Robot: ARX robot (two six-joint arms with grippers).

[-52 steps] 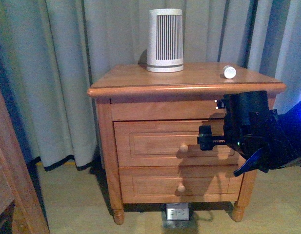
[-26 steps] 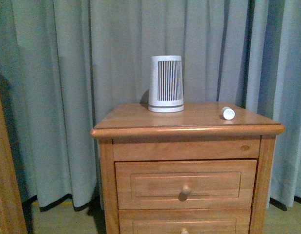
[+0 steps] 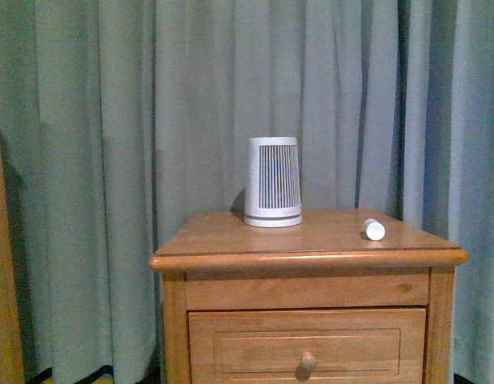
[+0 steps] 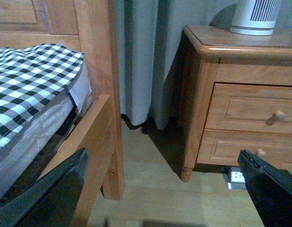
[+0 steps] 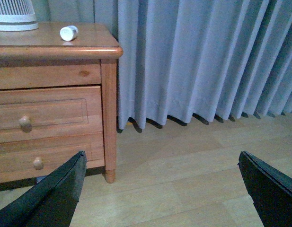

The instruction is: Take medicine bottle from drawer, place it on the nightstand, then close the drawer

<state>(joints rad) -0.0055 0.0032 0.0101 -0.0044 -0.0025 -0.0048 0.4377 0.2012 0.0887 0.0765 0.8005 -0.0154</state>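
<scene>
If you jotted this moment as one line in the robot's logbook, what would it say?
medicine bottle: lying on nightstand top | drawer: shut | left gripper: open, empty | right gripper: open, empty

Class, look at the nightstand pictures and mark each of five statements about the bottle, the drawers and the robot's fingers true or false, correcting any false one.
1. The medicine bottle lies on its side on the nightstand top. True.
2. The upper drawer is pulled wide open. False: its front sits flush and shut, as does the lower drawer.
3. The ribbed cone-shaped device stands upright on the nightstand, apart from the bottle. True.
4. The right gripper is shut on the bottle. False: its fingers are spread open, holding nothing, over the floor.
5. The left gripper grips a drawer knob. False: its fingers are open and away from the nightstand.
</scene>
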